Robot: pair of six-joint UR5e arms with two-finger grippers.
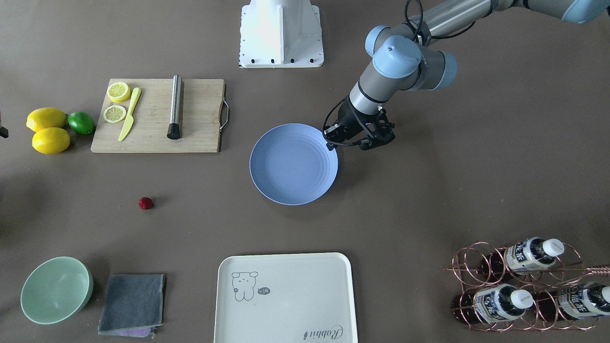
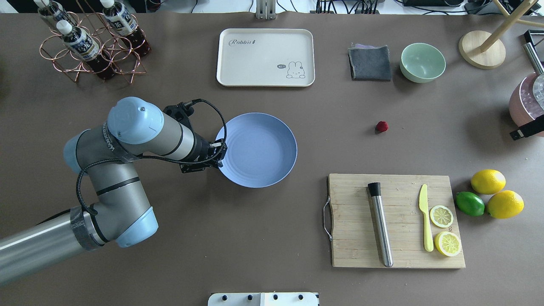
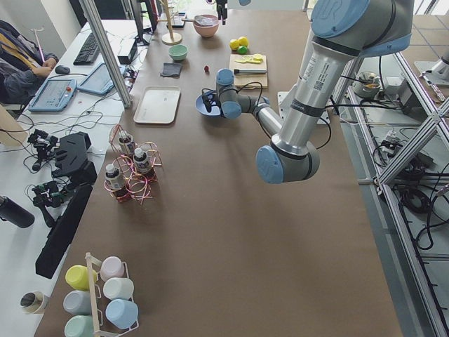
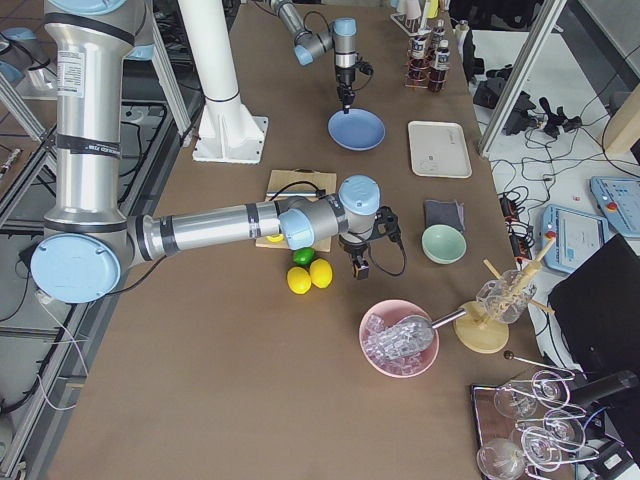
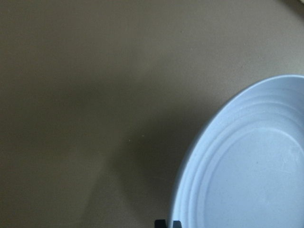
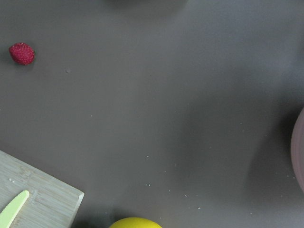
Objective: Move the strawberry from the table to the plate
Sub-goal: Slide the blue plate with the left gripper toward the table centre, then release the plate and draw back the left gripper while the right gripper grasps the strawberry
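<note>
Overhead exterior view: strawberry alone on bare table, right of plate, well apart. Right gripper hangs far right near lemons; cannot tell its opening. Likely picker: centre over berry, spread fingers, descend straight, squeeze lightly. Room all round berry: cutting board nearer, bowl farther. Left gripper, fingertips together, sits at plate's left rim, so drop mid-plate.

Exterior views bright, evenly lit, sharp; soft shadows on matte brown-grey worktop. Left wrist view dim, yellowish, blurry at rim of round matte blue plate.
</note>
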